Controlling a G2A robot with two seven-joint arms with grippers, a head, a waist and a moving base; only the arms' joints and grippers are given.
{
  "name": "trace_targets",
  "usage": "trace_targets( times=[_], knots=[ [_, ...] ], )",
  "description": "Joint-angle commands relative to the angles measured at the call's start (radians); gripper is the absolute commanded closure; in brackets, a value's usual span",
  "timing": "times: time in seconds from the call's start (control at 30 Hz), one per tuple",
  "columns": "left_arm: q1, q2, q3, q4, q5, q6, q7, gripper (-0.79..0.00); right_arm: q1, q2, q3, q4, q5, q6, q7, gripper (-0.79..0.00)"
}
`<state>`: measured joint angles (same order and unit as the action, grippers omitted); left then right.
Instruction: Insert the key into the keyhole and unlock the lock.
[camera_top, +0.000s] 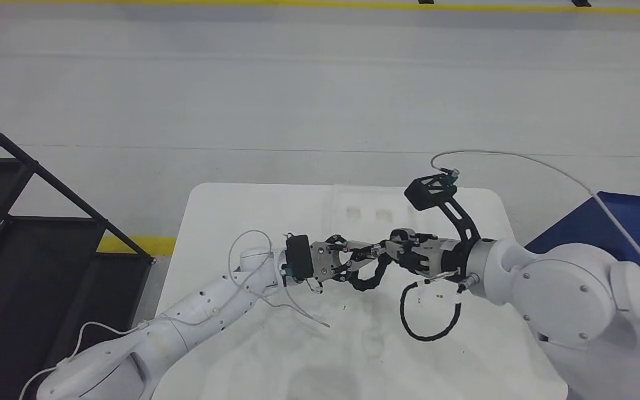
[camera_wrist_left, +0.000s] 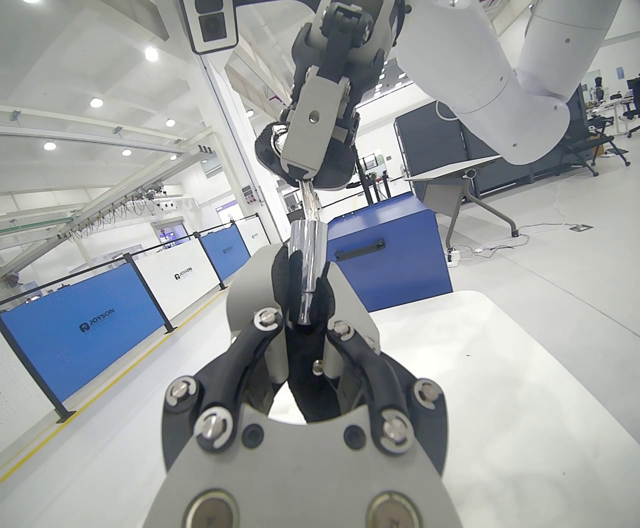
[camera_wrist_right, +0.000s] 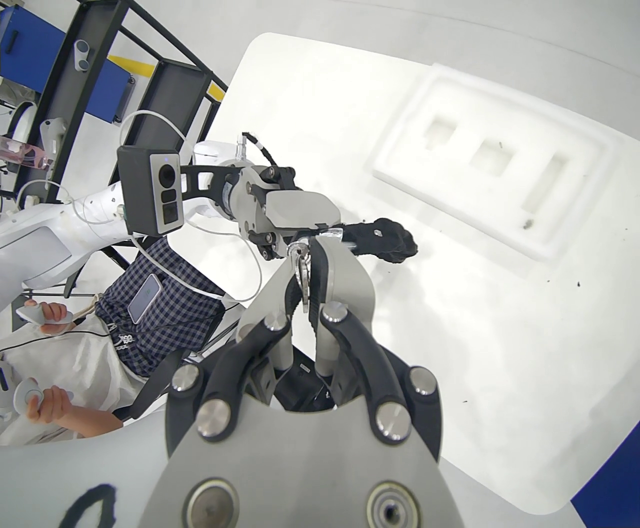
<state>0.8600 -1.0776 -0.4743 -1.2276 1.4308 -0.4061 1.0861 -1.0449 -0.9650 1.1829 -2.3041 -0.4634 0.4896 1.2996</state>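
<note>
Foam tray (camera_wrist_right: 400, 150) beyond lock (camera_wrist_left: 309, 250) and key (camera_wrist_left: 310, 202)

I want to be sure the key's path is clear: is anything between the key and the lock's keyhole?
Nothing visible does. The key in the right pincer meets the end of the lock held in the left pincer.

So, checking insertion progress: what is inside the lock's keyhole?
The key, held by the right tool, meets the top end of the lock. Its tip and depth are hidden by the lock body.
</note>
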Motion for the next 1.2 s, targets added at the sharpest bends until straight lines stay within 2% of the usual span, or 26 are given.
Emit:
trace_targets(
  times=[0.0,1.17],
  knots=[
    [0.005,-0.001,-0.007,-0.001,0.003,-0.005,0.0,0.0,-0.003,0.001,0.002,-0.001,0.0,0.0,-0.005,0.0],
    [0.066,-0.036,-0.11,-0.003,0.069,-0.085,0.0,0.0,-0.007,0.004,-0.014,0.002,0.021,-0.008,-0.072,0.0]
  ],
)
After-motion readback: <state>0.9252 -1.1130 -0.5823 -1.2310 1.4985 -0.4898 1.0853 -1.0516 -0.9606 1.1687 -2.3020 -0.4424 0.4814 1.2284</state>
